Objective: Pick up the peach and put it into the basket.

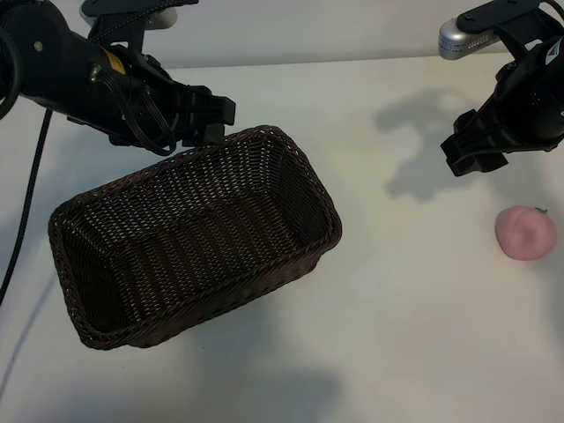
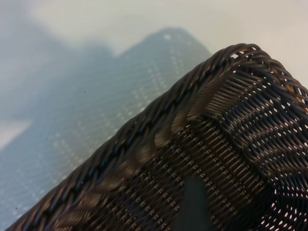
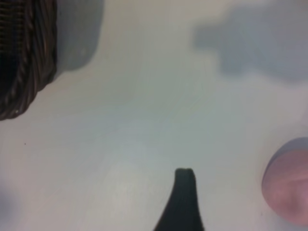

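Right gripper [image 1: 476,157] hangs agape above the peach [image 1: 525,233]; left gripper [image 1: 211,119], also agape, hovers at the basket [image 1: 189,233] rim.

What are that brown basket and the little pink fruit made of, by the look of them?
The basket looks like woven wicker or rattan, dark brown with a slight sheen: thin strands cross in rows and the rim is braided. It could be plastic imitation. The peach looks matte, evenly pale pink and smooth, with a shallow crease; likely a foam or plastic model, though real fruit can't be excluded.
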